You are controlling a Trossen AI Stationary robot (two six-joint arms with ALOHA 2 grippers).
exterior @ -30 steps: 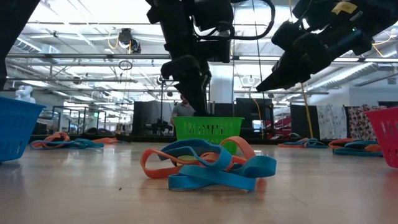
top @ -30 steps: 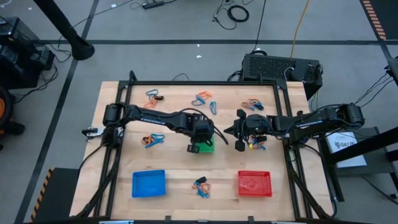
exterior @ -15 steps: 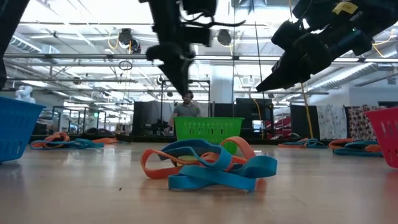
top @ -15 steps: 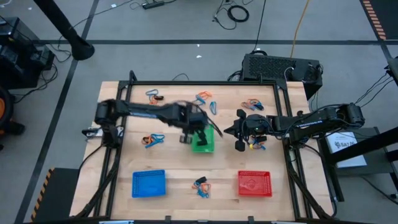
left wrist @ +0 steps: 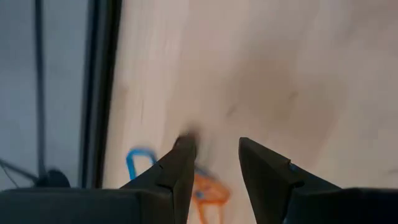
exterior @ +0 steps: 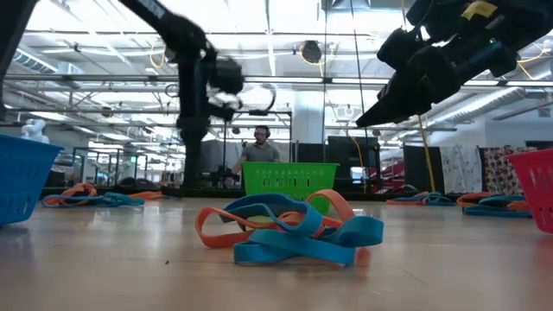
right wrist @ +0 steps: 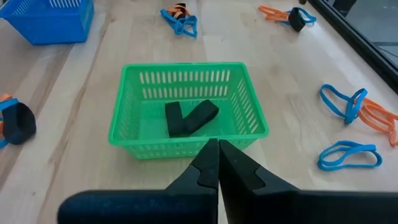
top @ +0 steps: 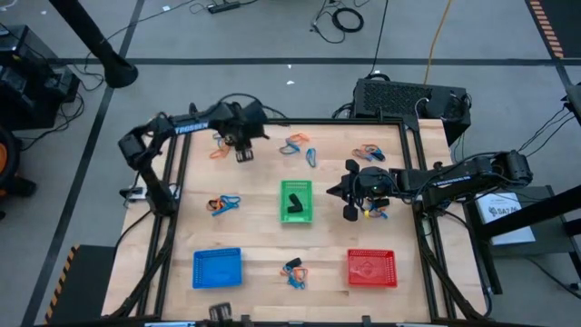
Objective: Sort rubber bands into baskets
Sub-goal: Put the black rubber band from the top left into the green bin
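A black rubber band lies in the green basket mid-counter; the blue basket looks bare and the red basket shows nothing I can make out. Orange and blue bands sit in clumps around the counter, so most sorting remains. The left claw, spread and carrying nothing, hangs over the far-left clump. The right claw, pressed together, waits beside the green basket.

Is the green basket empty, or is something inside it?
Not empty. The green basket holds a black rubber band lying folded on its floor; the high view shows it too.
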